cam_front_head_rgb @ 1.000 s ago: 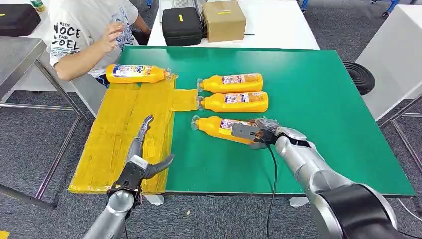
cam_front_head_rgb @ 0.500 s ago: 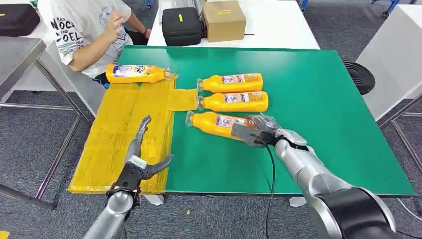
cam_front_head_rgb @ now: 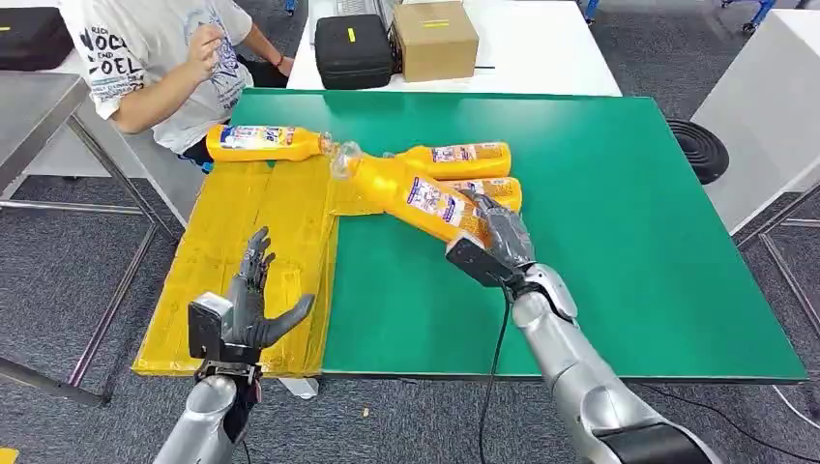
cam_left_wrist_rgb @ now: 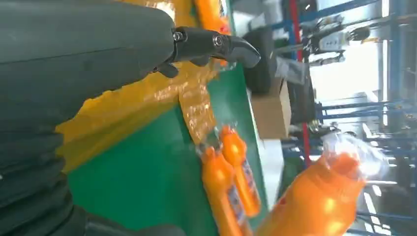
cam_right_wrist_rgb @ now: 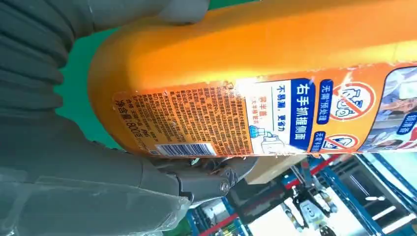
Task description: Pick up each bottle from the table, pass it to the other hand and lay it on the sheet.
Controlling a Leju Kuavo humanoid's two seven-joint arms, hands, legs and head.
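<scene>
The right hand [cam_front_head_rgb: 498, 237] is grasping an orange bottle [cam_front_head_rgb: 411, 193] by its fat end and holds it up off the green counter [cam_front_head_rgb: 619, 213], tilted, with the clear cap pointing toward the yellow sheet [cam_front_head_rgb: 242, 261]. Up close, the label on this bottle [cam_right_wrist_rgb: 275, 88] is white and blue with small print, and the grey fingers press under it. The left hand [cam_front_head_rgb: 247, 309] holds nothing; its fingers are spread apart and point up, over the near part of the sheet. Two more orange bottles lie on their sides on the counter behind the lifted one, side by side: the far one [cam_front_head_rgb: 454, 159] and the near one [cam_front_head_rgb: 493, 190], which is partly hidden. Another bottle [cam_front_head_rgb: 261, 143] lies on its side at the far end of the sheet. A person in a white shirt [cam_front_head_rgb: 155, 58] sits just beyond it. A black case [cam_front_head_rgb: 353, 50] and a brown box [cam_front_head_rgb: 435, 39] sit on a white table [cam_front_head_rgb: 541, 48] farther back.
</scene>
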